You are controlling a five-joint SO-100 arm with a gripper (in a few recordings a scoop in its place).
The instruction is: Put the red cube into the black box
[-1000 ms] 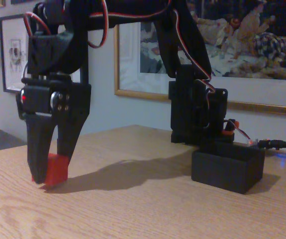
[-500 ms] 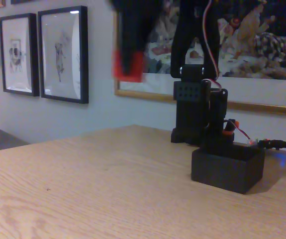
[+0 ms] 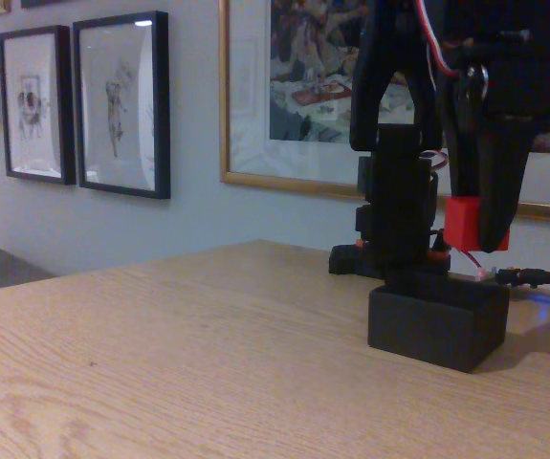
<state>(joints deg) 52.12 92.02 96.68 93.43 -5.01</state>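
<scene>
1. The low matte black rectangular box (image 3: 438, 325) sits on the pale wood-grain table (image 3: 188, 363) at the right of the fixed view, open top facing up. From this low side angle its inside is hidden, so I cannot tell whether anything lies in it.

2. Above the box hangs the black two-finger gripper (image 3: 481, 229), pointing down, its jaws closed onto the small matte red cube (image 3: 468, 224). The cube is pinched near the fingertips, with its left face and lower edge showing red against the dark fingers.

3. The cube is in the air, clear of the box rim and over the right part of the box (how far forward or back over the opening is not readable from this angle).

4. Behind the box stands the black arm base (image 3: 396, 215), its foot on the table close to the box's far side. Red, white and black wires (image 3: 434, 38) run along the upper arm.

5. The arm's upper links are cut off by the top edge, and the gripper's right side merges into dark shadow, so the far finger is hard to separate from the wrist housing.

6. A small orange-red part (image 3: 436, 251) peeks out by the base, partly hidden behind the gripper and box.

7. On the wall, black-framed pictures (image 3: 121, 103) hang at left and a large gold-framed painting (image 3: 294, 96) at centre, the latter half covered by the arm.
</scene>
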